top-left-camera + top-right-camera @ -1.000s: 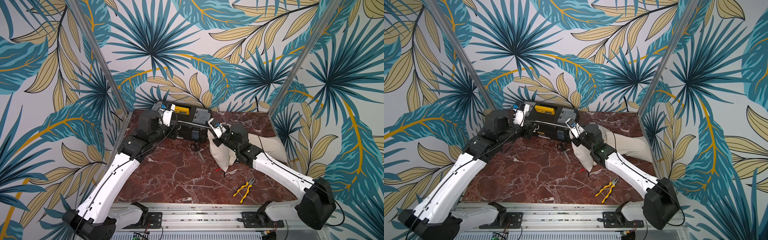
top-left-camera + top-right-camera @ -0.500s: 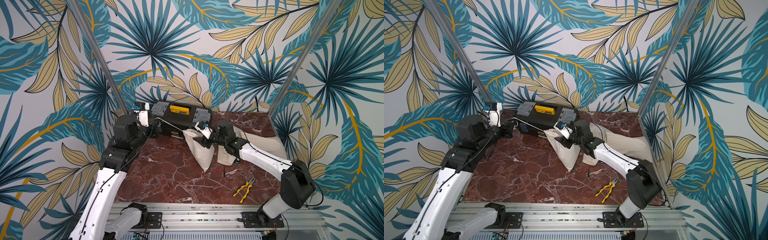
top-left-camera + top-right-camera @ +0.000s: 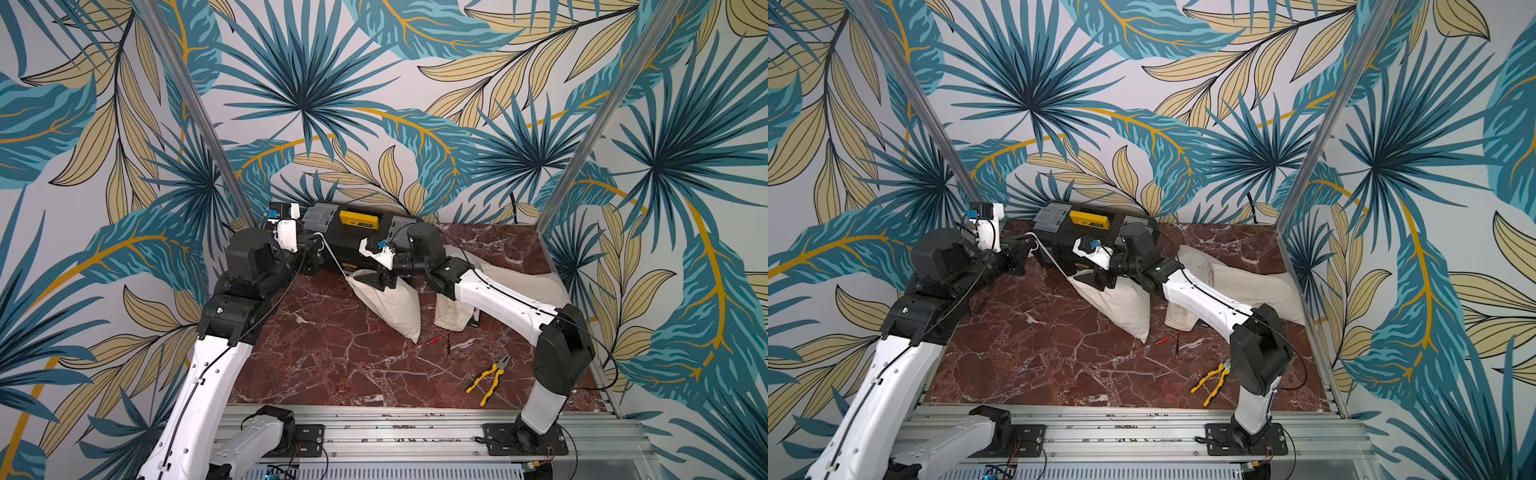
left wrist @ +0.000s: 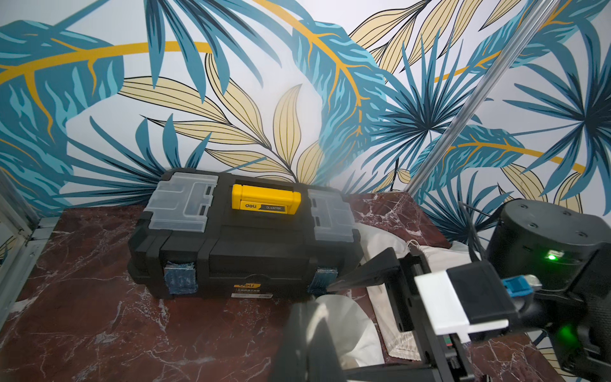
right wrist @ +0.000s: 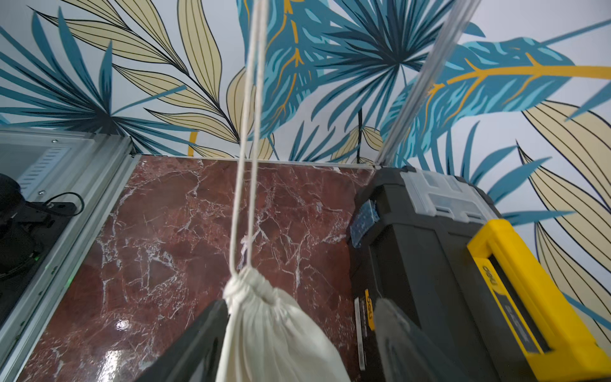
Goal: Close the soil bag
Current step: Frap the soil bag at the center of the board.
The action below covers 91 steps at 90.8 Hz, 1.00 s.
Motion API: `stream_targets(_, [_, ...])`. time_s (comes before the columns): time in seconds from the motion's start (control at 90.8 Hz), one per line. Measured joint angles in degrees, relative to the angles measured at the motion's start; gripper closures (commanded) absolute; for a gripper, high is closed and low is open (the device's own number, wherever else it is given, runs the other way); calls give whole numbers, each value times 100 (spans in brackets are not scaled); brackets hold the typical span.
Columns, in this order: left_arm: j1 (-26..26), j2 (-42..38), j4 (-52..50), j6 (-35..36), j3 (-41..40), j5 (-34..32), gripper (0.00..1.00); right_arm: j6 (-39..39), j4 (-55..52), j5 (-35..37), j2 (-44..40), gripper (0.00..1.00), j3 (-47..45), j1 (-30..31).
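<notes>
Just beside the left end of the toolbox (image 3: 357, 239), the left gripper (image 3: 317, 250) is seen pressed together on the drawstring (image 3: 332, 261). The cord is stretched taut from it down to the neck of the soil bag (image 3: 390, 303). The soil bag, a cream cloth sack, is laid on the marble table (image 3: 324, 357) just in front of the toolbox, with its neck nearest the toolbox's front face and its body slanted away from it. In the right wrist view the neck (image 5: 251, 286) is shown gathered tight, with two strands of cord leaving it. The right gripper (image 3: 375, 282) is placed at that neck, in front of the toolbox's middle. Its fingers (image 5: 195, 344) are spread to either side of the cloth, and nothing is pinched. To the right of the toolbox, more cream bags (image 3: 528, 284) are piled. Well in front of the toolbox and to its right, yellow-handled pliers (image 3: 488, 376) are laid flat. A thin red lead (image 3: 437, 338) is found between them and the soil bag.
</notes>
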Motion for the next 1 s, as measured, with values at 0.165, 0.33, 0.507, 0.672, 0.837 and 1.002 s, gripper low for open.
stream_targets(0.165, [2,-11,24,-28,0,61,100,-94,-208,-356,192,28,122,138])
stream_targets(0.33, [7,-66,37,-61,0,127,100,-15,-87,-369,201,58,122,216])
stream_targets(0.507, [7,-120,17,-61,0,146,100,114,92,-175,400,90,247,219])
stream_targets(0.672, [7,-116,-431,-48,184,111,100,22,232,304,439,99,151,229])
stream_targets(0.837, [9,-2,-1285,-4,522,101,100,20,820,734,361,96,-361,131])
stream_targets(1.002, [4,275,-1961,105,800,162,100,83,1467,909,2,89,-1209,-114])
